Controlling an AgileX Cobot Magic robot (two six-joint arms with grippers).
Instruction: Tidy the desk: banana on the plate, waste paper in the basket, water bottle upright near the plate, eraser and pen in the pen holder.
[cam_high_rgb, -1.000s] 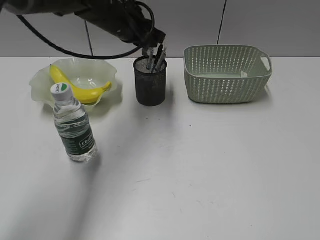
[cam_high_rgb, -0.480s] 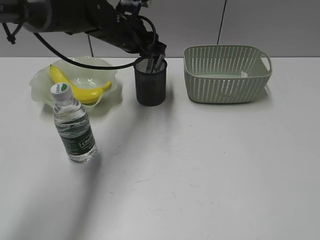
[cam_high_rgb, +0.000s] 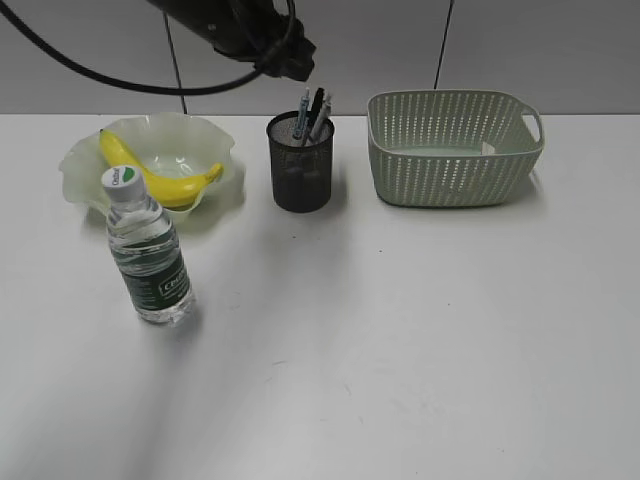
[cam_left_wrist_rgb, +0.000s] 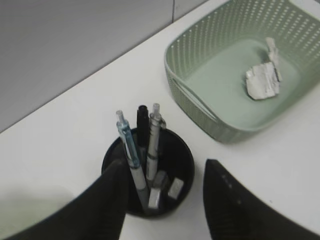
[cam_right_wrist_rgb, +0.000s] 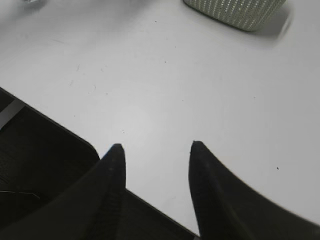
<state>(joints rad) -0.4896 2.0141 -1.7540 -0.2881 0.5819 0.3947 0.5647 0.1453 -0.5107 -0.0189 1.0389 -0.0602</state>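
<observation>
Overhead, both end effectors (cam_left_wrist_rgb: 162, 172) (cam_right_wrist_rgb: 155, 146) gape empty above the white desk (cam_high_rgb: 400, 350); grey wall (cam_high_rgb: 500, 50) behind

Lighting bright, even, diffuse from above. White table (cam_high_rgb: 420, 330) reads clean, no blown glare. Soft short shadows beside the water bottle (cam_high_rgb: 148, 250), pen holder (cam_high_rgb: 301, 165) and basket (cam_high_rgb: 452, 148); a broad faint arm shadow runs toward the table's near-left corner. Exterior view sharp. Both wrist views: claw fingers (cam_left_wrist_rgb: 107, 200) near the lens are dark and blurred, the right wrist view slightly soft overall.
</observation>
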